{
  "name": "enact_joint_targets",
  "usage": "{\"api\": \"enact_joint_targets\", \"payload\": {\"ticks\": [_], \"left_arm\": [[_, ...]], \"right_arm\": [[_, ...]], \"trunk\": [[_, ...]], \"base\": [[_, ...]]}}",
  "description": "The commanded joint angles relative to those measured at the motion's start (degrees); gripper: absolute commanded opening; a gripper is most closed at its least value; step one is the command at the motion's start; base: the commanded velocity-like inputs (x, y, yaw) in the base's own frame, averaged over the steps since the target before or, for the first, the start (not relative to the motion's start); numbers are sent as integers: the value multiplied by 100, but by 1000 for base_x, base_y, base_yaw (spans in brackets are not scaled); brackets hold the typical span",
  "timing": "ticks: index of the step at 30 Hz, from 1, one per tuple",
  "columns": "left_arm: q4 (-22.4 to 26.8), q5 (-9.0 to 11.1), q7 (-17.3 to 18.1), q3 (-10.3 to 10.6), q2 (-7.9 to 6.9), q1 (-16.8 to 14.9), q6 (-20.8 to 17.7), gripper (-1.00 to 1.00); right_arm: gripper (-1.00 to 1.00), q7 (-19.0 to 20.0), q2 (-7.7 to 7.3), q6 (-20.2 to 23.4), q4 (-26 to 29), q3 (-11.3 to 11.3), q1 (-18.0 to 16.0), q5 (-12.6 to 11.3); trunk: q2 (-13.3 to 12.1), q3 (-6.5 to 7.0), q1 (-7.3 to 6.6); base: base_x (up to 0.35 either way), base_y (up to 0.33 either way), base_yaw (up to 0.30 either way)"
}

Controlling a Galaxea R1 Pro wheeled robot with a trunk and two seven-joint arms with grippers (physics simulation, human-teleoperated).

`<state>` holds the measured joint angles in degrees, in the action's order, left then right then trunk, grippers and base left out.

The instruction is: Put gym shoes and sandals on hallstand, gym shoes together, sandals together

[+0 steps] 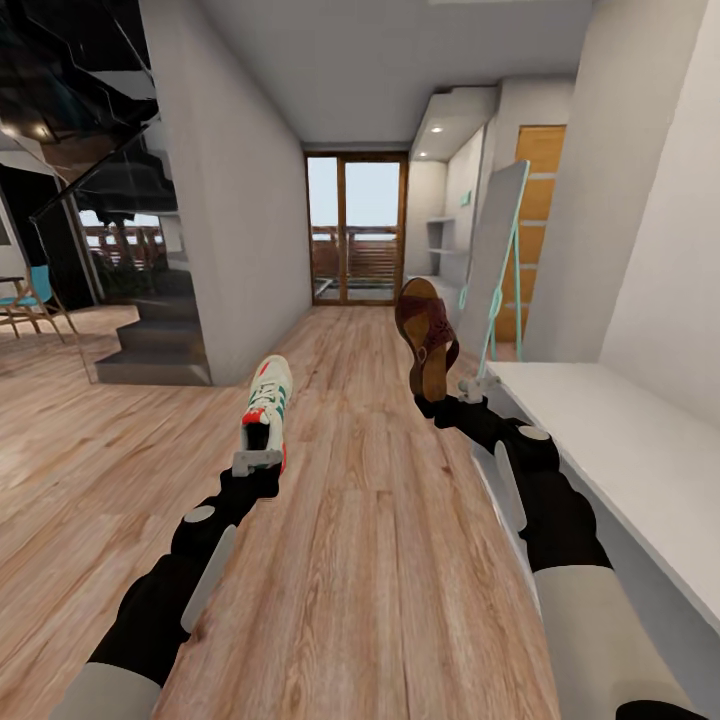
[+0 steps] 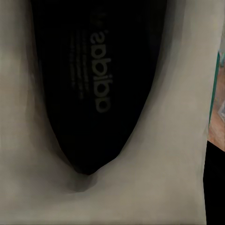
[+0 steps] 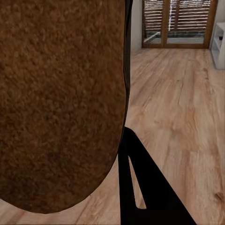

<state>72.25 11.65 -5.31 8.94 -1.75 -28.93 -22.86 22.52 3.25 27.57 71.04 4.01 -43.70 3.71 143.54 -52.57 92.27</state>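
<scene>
So both arms are up over the corridor floor (image 1: 380,560), each carrying one shoe. Left claw (image 1: 258,462) is pinched on the heel end of a gym shoe (image 1: 268,402), white w/ green stripes and red-orange heel, held off the floor w/ toe pointing away down the hall. Left wrist view looks into the shoe's dark insole (image 2: 93,89) w/ brand print, pale inner walls either side. Right claw (image 1: 470,388) is clamped on the heel of a sandal (image 1: 428,340), which stands nearly upright, toe up, maroon strap at top, tan footbed facing the robot. Right wrist view: tan footbed (image 3: 61,98) close to the lens, one dark finger (image 3: 140,187) just beside it, wood planks beyond.

Surroundings: white flat top of a low unit (image 1: 620,440) runs along the right wall, just beside the right forearm, shelf space under it partly visible; can't tell whether it's the hallstand. A tall leaning mirror (image 1: 495,250) w/ teal frame stands at the far end of that white top, close behind the sandal. Past it a wooden door (image 1: 535,200) and white wall shelves (image 1: 440,240). Glazed double door (image 1: 357,230) closes the corridor end. Left side: grey wall block (image 1: 230,200), dark stairs (image 1: 150,340) at its foot, a chair (image 1: 30,305) further left. Floor ahead btw the arms is bare planks.
</scene>
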Motion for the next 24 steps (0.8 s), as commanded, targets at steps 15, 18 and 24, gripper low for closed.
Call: {"api": "enact_joint_targets", "payload": {"ticks": [15,18,24], "left_arm": [[8,71,-36,18,-10,-7,-26,-100],[8,78,12,15,-16,-7,-26,-100],[22,83,907,-12,1,28,23,-100]], "right_arm": [[-100,58,6,28,1,21,-6,33],[-100,47,7,18,-1,13,-7,33],[-100,59,2,-241,-79,37,-8,47]], "trunk": [[2,124,2],[2,131,2],[2,132,2]], "base": [[340,85,0],[340,92,0],[284,79,0]]}}
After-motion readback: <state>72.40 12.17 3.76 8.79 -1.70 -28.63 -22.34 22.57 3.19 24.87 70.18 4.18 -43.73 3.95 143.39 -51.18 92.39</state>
